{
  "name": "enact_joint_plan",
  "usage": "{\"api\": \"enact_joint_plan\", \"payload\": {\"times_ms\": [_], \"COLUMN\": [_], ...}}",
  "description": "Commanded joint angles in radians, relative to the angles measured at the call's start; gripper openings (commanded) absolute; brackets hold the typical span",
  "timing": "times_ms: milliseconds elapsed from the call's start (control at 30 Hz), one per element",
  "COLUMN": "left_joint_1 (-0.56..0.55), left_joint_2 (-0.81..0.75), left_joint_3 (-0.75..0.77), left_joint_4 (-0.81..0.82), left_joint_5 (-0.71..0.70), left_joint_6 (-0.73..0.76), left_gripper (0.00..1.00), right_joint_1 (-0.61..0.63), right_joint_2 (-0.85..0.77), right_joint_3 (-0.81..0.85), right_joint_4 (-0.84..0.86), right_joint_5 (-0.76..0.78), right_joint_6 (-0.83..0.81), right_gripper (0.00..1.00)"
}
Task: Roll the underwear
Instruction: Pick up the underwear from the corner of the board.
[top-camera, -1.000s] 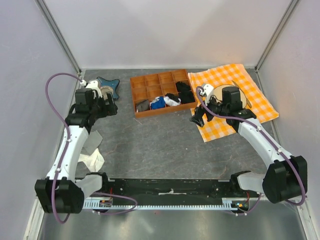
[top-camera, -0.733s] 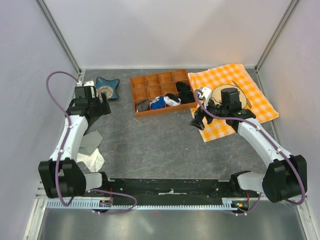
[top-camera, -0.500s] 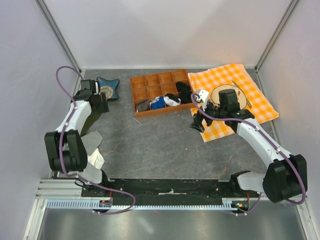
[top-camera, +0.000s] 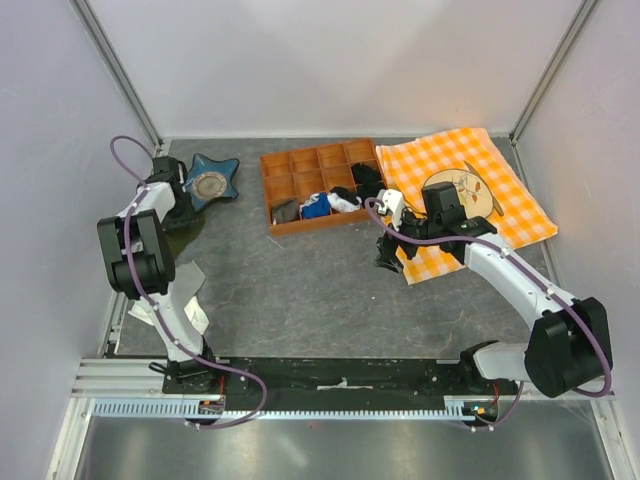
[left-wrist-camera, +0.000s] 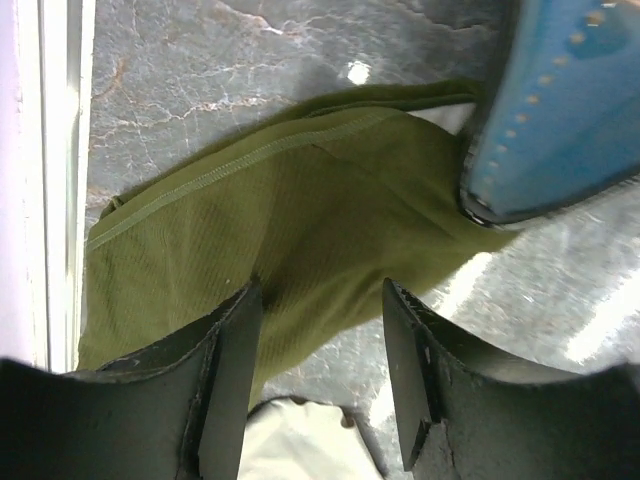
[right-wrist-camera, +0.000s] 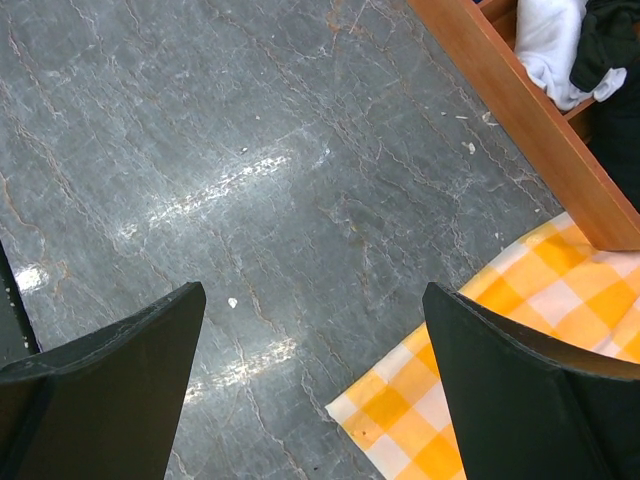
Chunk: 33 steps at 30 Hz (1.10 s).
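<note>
underwear in far-left corner, beside blue star; left gripper right above it, jaws apart, nothing pinched; cloth's long axis diagonal across fingers; right gripper wide open, well away

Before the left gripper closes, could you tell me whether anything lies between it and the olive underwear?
Nothing visible does: the underwear lies directly below the open fingers of the left gripper. Only the blue star-shaped object overlaps the cloth's far edge, to the right in the wrist view.
</note>
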Motion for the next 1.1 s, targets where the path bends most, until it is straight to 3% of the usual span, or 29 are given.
{"api": "enact_joint_plan", "payload": {"times_ms": [0,133,167,267,600,800,833,900,1067], "left_joint_1": [0.032,0.046,0.046,0.046,0.043,0.006,-0.028,-0.09,-0.44], "left_joint_2": [0.055,0.059,0.053,-0.023,-0.586,-0.772,-0.784,-0.804,-0.863], "left_joint_3": [0.05,0.05,0.05,0.043,-0.113,-0.093,-0.087,-0.067,-0.059], "left_joint_4": [-0.01,-0.021,-0.024,-0.038,-0.044,-0.075,-0.079,-0.088,-0.06], "left_joint_5": [0.036,0.06,0.063,0.086,0.224,0.63,0.726,0.785,0.81], "left_joint_6": [0.033,0.023,0.02,0.006,-0.059,-0.1,-0.111,-0.128,-0.213], "left_gripper": [0.57,0.38,0.21,0.02,0.02,0.02,0.02,0.02,0.02], "right_joint_1": [0.002,0.002,0.004,0.002,0.004,0.002,0.001,-0.005,-0.079], "right_joint_2": [0.01,0.014,0.014,0.014,0.013,0.005,0.001,-0.019,-0.09], "right_joint_3": [0.046,0.046,0.046,0.046,0.049,0.049,0.05,0.049,0.038], "right_joint_4": [-0.005,-0.006,-0.005,-0.009,-0.024,-0.043,-0.05,-0.075,-0.11], "right_joint_5": [-0.001,0.003,0.003,0.0,-0.024,-0.067,-0.078,-0.113,-0.233], "right_joint_6": [-0.024,-0.029,-0.029,-0.031,-0.043,-0.073,-0.098,-0.129,-0.201], "right_gripper": [0.98,0.98,0.98,0.98,0.98,0.98,0.98,0.98,0.98]}}
